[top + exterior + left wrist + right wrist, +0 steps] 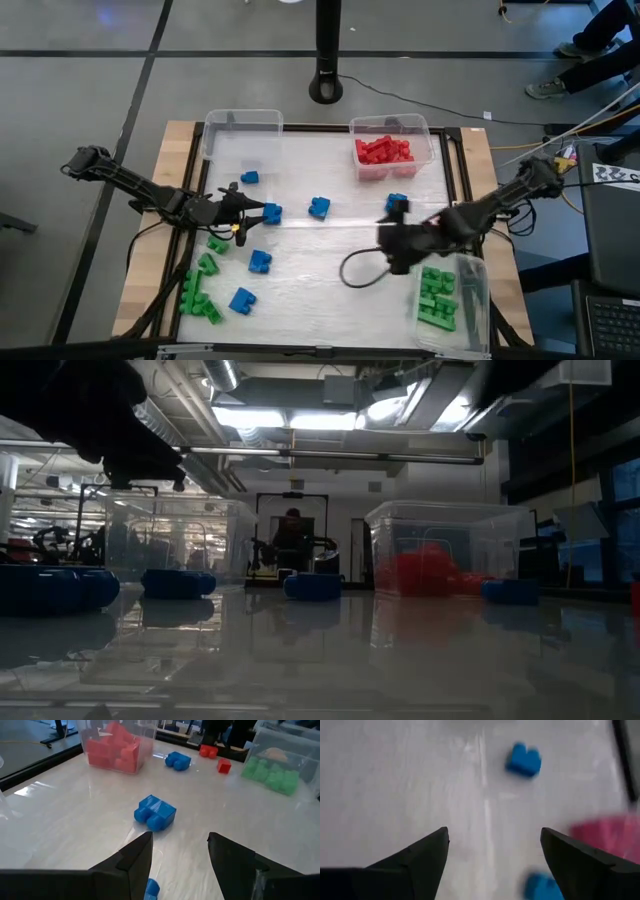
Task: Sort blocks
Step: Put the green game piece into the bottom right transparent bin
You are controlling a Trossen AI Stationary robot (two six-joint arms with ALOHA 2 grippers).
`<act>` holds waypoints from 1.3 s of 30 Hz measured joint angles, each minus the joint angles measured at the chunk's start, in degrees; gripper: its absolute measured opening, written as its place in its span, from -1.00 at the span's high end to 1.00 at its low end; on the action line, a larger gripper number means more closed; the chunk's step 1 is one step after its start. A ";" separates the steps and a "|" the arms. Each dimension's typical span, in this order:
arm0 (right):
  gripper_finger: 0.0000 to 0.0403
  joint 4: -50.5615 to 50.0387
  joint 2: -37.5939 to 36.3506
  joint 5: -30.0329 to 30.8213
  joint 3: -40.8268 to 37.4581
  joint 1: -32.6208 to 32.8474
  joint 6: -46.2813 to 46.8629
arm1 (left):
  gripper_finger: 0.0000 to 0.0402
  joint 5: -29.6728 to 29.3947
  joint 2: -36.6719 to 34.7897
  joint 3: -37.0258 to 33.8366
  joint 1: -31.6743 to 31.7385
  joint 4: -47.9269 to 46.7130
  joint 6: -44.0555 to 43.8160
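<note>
Blue blocks lie scattered on the white table: one (271, 212) right in front of my left gripper (256, 211), others (319, 207), (397, 203), (260, 261). Green blocks (200, 285) sit near the left edge. My left gripper (180, 852) is partly open and above the table. A blue block (155, 813) lies ahead of it, and a sliver of another (151, 888) shows between its fingers. My right gripper (388, 243) is open over bare table, facing a blue block (523, 760), with a second (542, 887) beside its finger.
A clear bin of red blocks (392, 150) stands at the far edge, with an empty clear bin (242, 132) to its left. A bin of green blocks (440, 295) sits near right. A black cable loop (362, 268) hangs from my right gripper. Two small red pieces (216, 759) show ahead.
</note>
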 joint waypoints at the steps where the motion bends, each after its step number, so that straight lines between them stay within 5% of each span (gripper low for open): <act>1: -0.56 2.47 1.31 -0.11 0.00 -1.45 -4.55 | 0.09 0.02 0.03 0.00 0.00 0.62 0.15; 8: -0.56 19.21 10.22 -4.61 -0.04 -9.30 -29.83 | 0.09 0.04 0.49 0.02 -0.02 2.28 0.62; 16: -0.56 38.62 22.41 -11.48 -0.09 -13.70 -44.21 | 0.09 0.04 3.20 0.07 0.94 3.34 -0.18; 24: -0.56 50.00 32.19 -14.15 -0.11 -13.84 -44.74 | 0.09 0.38 3.50 0.22 3.54 5.08 0.74; 30: -0.56 50.61 35.94 -14.74 -0.11 -13.82 -40.62 | 0.09 4.72 4.43 4.29 6.67 3.45 9.76; 39: -0.56 53.62 37.40 -14.54 -0.11 -13.82 -38.86 | 0.09 6.29 12.45 22.25 7.06 -24.38 14.90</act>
